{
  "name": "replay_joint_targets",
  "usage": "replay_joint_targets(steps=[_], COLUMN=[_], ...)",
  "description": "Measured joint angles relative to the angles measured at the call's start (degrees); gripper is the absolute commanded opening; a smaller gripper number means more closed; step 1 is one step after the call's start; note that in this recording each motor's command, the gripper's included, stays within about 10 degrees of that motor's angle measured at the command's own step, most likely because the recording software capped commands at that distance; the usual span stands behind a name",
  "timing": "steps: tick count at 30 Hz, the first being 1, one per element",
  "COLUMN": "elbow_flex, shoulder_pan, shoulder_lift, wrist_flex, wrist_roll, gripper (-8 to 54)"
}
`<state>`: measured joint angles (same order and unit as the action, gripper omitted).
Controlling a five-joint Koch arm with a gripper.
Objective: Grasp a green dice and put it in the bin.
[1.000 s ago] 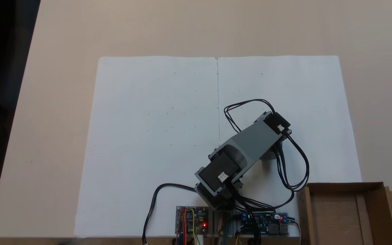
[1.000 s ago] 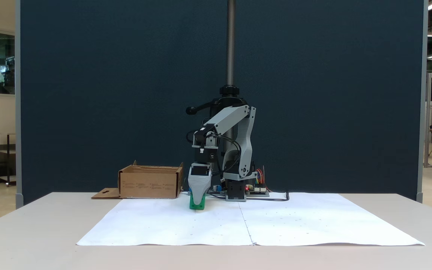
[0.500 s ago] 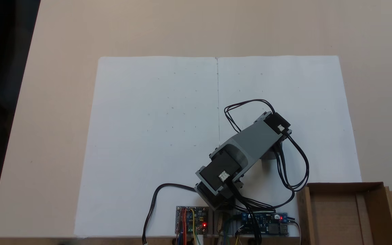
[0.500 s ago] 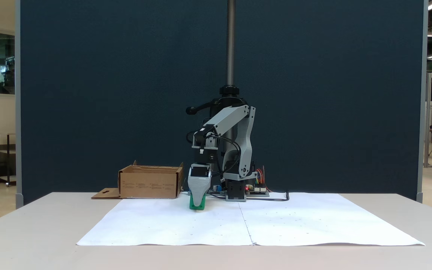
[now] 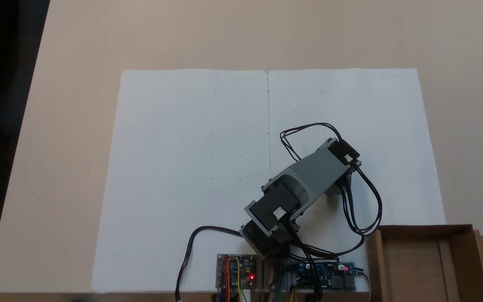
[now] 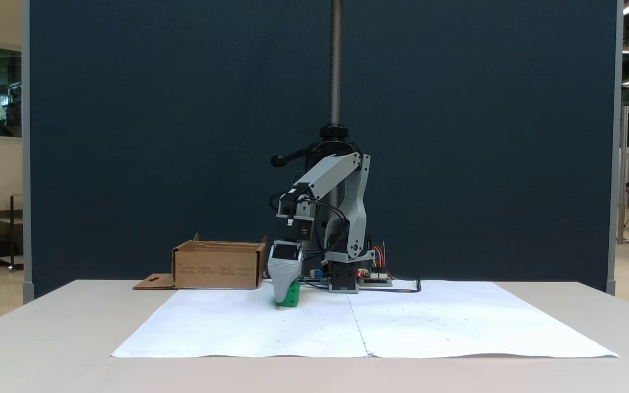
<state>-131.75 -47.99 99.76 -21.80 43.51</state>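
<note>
The green dice (image 6: 293,295) rests low on the white paper, just left of the arm's base. My gripper (image 6: 284,299) points straight down over it. Its broad grey finger (image 6: 282,278) covers the dice's left part, and the other jaw lies behind it, so I cannot tell whether the gripper is open or shut. The bin (image 6: 216,270), a shallow brown cardboard box, stands to the left of the gripper at the paper's far edge. Seen from above, the bin (image 5: 424,228) sits at the bottom right, and the grey arm (image 5: 308,176) covers the gripper and dice beneath it.
White paper sheets (image 5: 191,167) cover the middle of the beige table (image 5: 78,63). Circuit boards (image 5: 236,272) and black cables (image 5: 367,201) crowd the arm's base. A dark blue screen (image 6: 129,136) stands behind the table.
The arm has swung slightly toward the bin. The gripper's grey finger has shifted left, so more of the dice's right side shows. The dice itself has barely moved.
</note>
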Motion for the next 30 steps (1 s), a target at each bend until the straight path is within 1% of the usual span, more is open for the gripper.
replay_joint_targets(steps=[4,6,7,12,15,17,20,22,30], elbow_flex=[-0.88,-0.88,-0.88,-1.14,-1.49,-1.58,-1.49,-1.58,-1.85], shoulder_pan=[0.0,0.0,0.0,0.0,0.7,0.88,1.05,1.05,1.14], shoulder_lift=[0.0,0.09,0.09,-0.88,-0.79,-0.79,-0.79,-0.79,-0.44], wrist_flex=[0.79,0.88,0.97,1.05,1.49,1.49,1.67,1.67,5.27], wrist_roll=[0.0,0.0,0.0,0.0,0.0,0.0,0.0,0.0,0.0], gripper=[36.1,31.4,30.8,30.6,22.0,19.2,18.5,12.2,12.2])
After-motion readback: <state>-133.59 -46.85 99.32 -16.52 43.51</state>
